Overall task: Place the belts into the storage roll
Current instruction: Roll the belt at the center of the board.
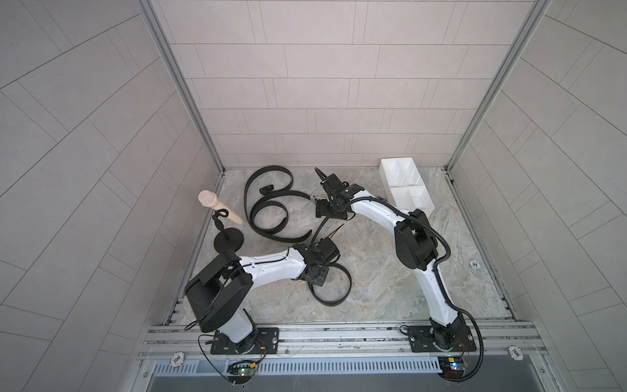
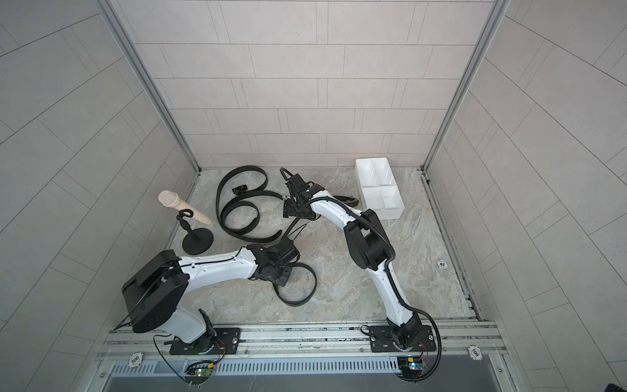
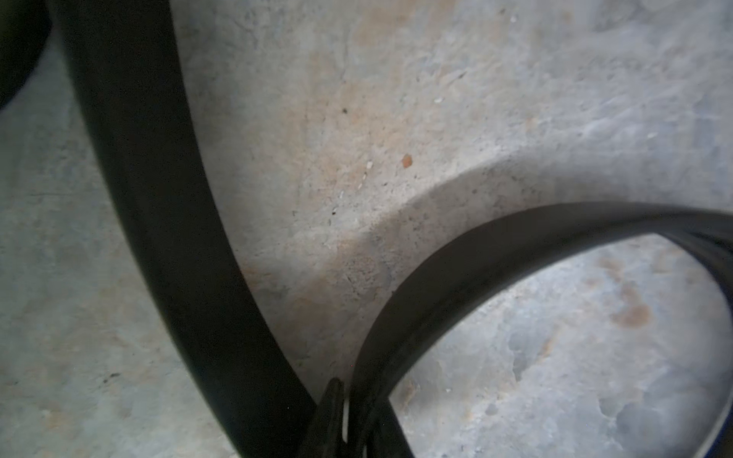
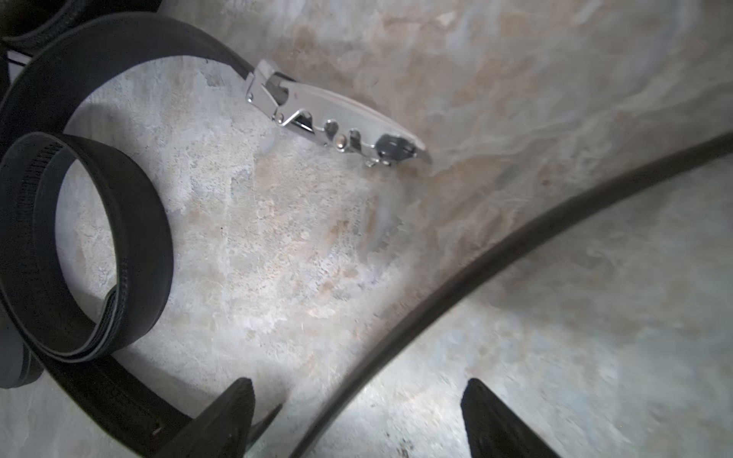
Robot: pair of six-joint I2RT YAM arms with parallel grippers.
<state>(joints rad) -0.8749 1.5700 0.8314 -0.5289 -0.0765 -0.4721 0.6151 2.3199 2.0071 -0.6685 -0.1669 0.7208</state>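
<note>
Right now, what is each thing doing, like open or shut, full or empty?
Tray: empty.
Far belt: lying in loose curves.
Middle belt: lying in a loose coil.
Near belt: looped, pinched by the left gripper.
Left gripper: shut on the near belt.
Right gripper: open, holding nothing.
Stand: upright, peg slanted on it.

Left arm (image 1: pixel 271 268) low, left hand (image 3: pixel 343 416) pinched on belt (image 3: pixel 456 273); right arm (image 1: pixel 373 217) extended, right hand (image 4: pixel 357 396) spread wide.

three black belts (image 1: pixel 268 171), one white storage roll (image 1: pixel 385 180), one black stand (image 1: pixel 229 240), two robot arms (image 1: pixel 271 268), three chips (image 1: pixel 475 264).
</note>
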